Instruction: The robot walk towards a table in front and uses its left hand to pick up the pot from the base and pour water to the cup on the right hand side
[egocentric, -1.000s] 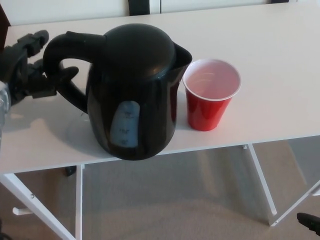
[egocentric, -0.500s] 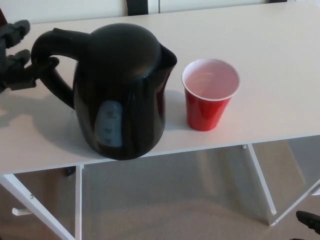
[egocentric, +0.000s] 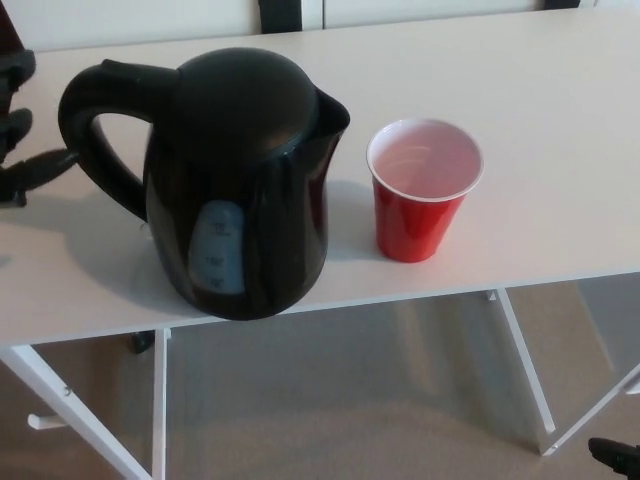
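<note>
A black electric kettle (egocentric: 240, 190) stands upright near the front edge of the white table (egocentric: 560, 150), its handle (egocentric: 95, 130) pointing left and its spout toward the cup. A red plastic cup (egocentric: 422, 200) with a white inside stands just right of the kettle, a small gap between them. My left hand (egocentric: 22, 135) shows at the left picture edge, fingers apart, holding nothing, a little left of the handle and not touching it. Of the right hand only a fingertip shows.
The table's white legs (egocentric: 520, 370) run down to a beige carpet (egocentric: 340, 400). A dark object (egocentric: 280, 12) stands beyond the table's far edge. The right hand's fingertip sits at the bottom right corner.
My left hand has let go of the handle and drawn back to the left. The kettle has shifted left and come to rest on the table; the cup has stayed put.
</note>
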